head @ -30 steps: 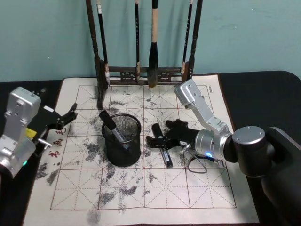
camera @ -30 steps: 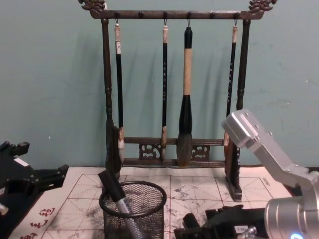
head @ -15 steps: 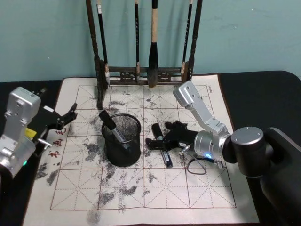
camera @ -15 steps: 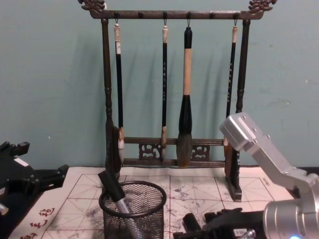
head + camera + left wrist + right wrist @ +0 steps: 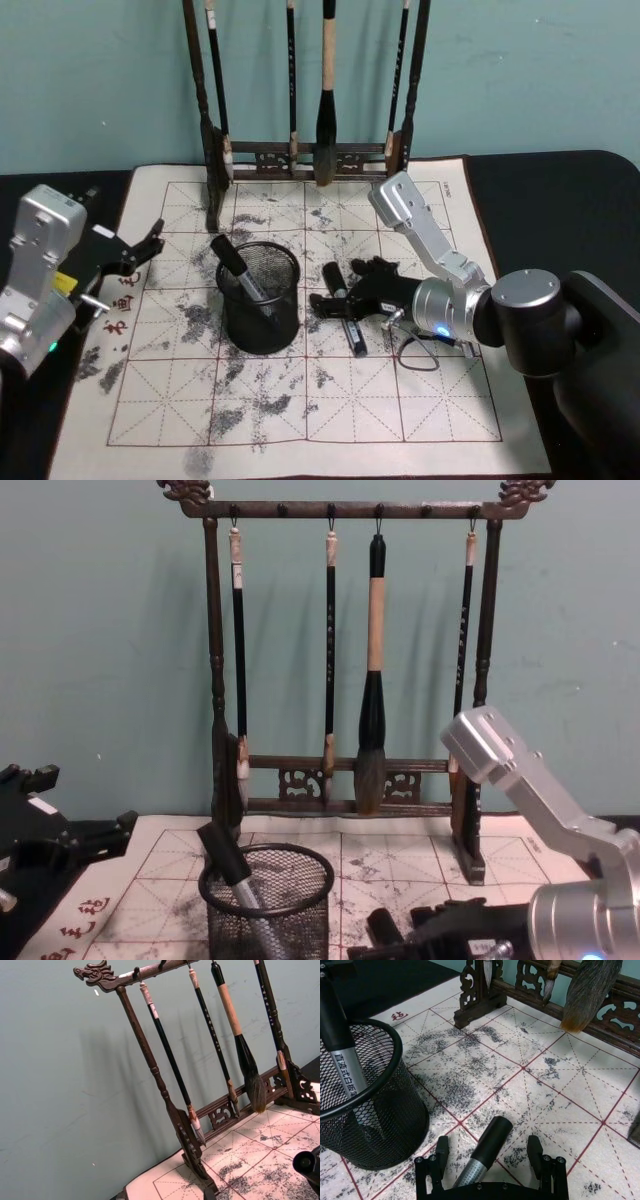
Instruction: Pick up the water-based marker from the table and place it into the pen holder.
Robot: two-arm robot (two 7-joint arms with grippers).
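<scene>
A grey water-based marker (image 5: 333,276) with a black cap lies on the ink-stained mat, just right of the pen holder (image 5: 259,325), a black wire-mesh cup. My right gripper (image 5: 345,290) is low over it and open. In the right wrist view the marker (image 5: 487,1152) lies between the two fingers (image 5: 440,1152) without touching them, and the pen holder (image 5: 395,1110) stands close by. Another marker (image 5: 238,268) leans inside the pen holder (image 5: 265,900). My left gripper (image 5: 140,250) is open at the mat's left edge, holding nothing.
A tall dark wooden brush rack (image 5: 300,155) with several hanging brushes (image 5: 372,680) stands along the mat's back edge. The gridded mat (image 5: 300,400) has free room toward the front. A thin wire loop (image 5: 415,355) lies beside my right wrist.
My right arm has shifted slightly toward the pen holder, its gripper still straddling the marker on the mat. The left arm has not moved.
</scene>
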